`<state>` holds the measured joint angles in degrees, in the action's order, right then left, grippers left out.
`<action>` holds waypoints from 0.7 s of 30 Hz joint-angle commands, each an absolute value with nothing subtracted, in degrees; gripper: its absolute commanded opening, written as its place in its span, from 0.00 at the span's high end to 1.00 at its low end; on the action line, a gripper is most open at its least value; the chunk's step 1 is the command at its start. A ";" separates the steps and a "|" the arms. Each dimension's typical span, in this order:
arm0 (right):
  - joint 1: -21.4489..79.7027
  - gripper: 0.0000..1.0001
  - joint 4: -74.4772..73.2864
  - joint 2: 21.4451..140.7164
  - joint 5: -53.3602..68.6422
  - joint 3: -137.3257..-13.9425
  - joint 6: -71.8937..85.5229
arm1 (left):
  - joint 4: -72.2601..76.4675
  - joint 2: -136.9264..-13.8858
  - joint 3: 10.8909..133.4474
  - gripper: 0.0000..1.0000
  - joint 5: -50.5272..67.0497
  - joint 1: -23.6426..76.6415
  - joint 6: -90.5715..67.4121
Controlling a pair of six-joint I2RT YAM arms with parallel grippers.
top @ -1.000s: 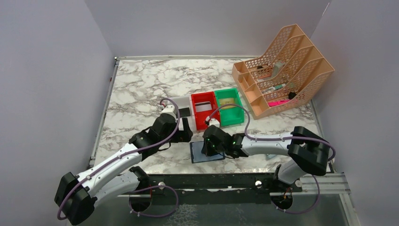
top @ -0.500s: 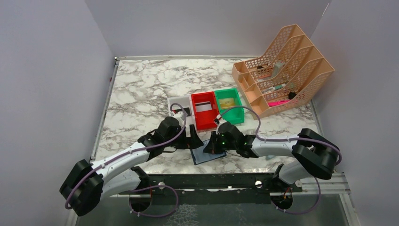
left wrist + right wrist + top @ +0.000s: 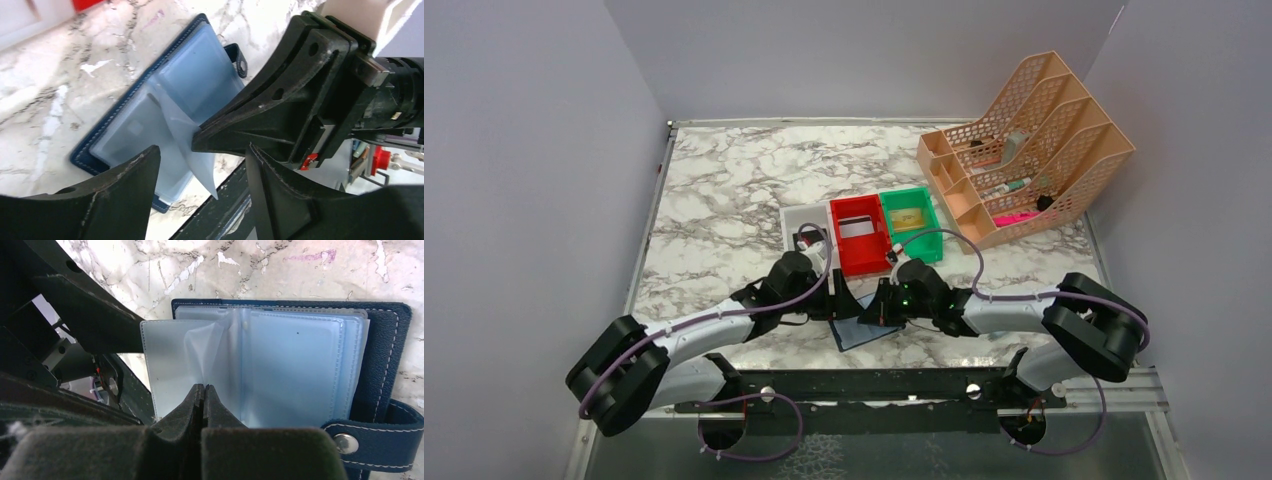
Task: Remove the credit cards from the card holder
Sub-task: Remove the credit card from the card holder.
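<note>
A navy card holder (image 3: 385, 355) with white stitching shows pale-blue translucent sleeves (image 3: 295, 370) at the black right gripper (image 3: 203, 390) fingertips, on a white table (image 3: 300, 270) veined grey; 1 red bin (image 3: 835, 225), 1 green bin (image 3: 905, 192) beyond.

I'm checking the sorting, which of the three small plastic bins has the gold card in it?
The green plastic bin, rightmost of the row, holds the flat gold card; the red plastic bin beside it holds a whitish card.
</note>
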<state>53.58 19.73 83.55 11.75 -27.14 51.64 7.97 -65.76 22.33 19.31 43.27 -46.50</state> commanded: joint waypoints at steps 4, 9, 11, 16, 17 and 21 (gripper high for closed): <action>52.99 0.96 21.23 82.10 12.93 -26.45 53.05 | 15.95 -68.86 22.34 0.43 22.15 45.29 -48.72; 52.91 0.85 18.83 79.60 11.04 -25.71 54.01 | 16.44 -70.08 23.89 0.47 21.78 45.89 -48.69; 52.91 0.79 15.80 77.52 8.34 -25.36 54.35 | 16.48 -70.42 24.51 0.47 21.68 46.12 -48.60; 52.91 0.65 3.26 71.70 -1.90 -25.80 55.80 | 16.97 -71.91 25.81 0.47 21.40 46.93 -48.56; 52.91 0.65 0.29 70.72 -4.13 -26.11 56.38 | 17.09 -72.38 26.11 0.47 21.44 47.24 -48.60; 52.91 0.66 -7.98 66.01 -11.70 -26.06 59.70 | 17.59 -74.67 28.02 0.47 21.27 48.73 -48.25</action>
<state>53.15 4.21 70.17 -0.45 -25.67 55.88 15.00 -72.66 25.17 20.53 47.29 -48.64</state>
